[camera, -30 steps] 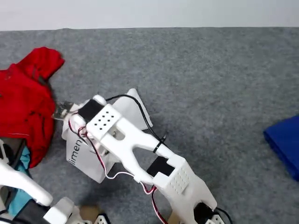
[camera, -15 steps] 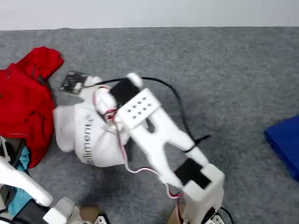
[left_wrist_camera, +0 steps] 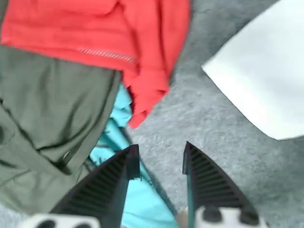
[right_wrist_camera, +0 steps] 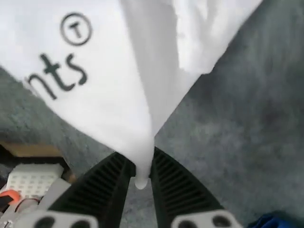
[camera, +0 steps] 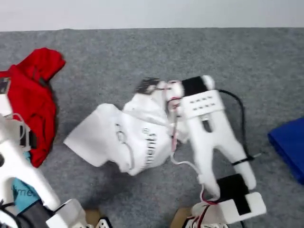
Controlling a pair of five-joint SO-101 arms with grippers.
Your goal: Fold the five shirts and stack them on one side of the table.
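Grey counter [camera: 228,52]: right claw [right_wrist_camera: 141,164] clenched on white shirt [camera: 118,137], which lies bunched mid-counter. Left claw [left_wrist_camera: 159,154] released, near red shirt [camera: 28,104]. Likely risk: thin pinch slips, fabric drops crumpled.

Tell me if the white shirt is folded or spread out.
Neither: crumpled. The white shirt is bunched and wrinkled, one edge pinched in the right pincer.

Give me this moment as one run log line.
right tool shut on white shirt | left tool open beside teal cloth | high view: red shirt left edge, blue cloth right edge
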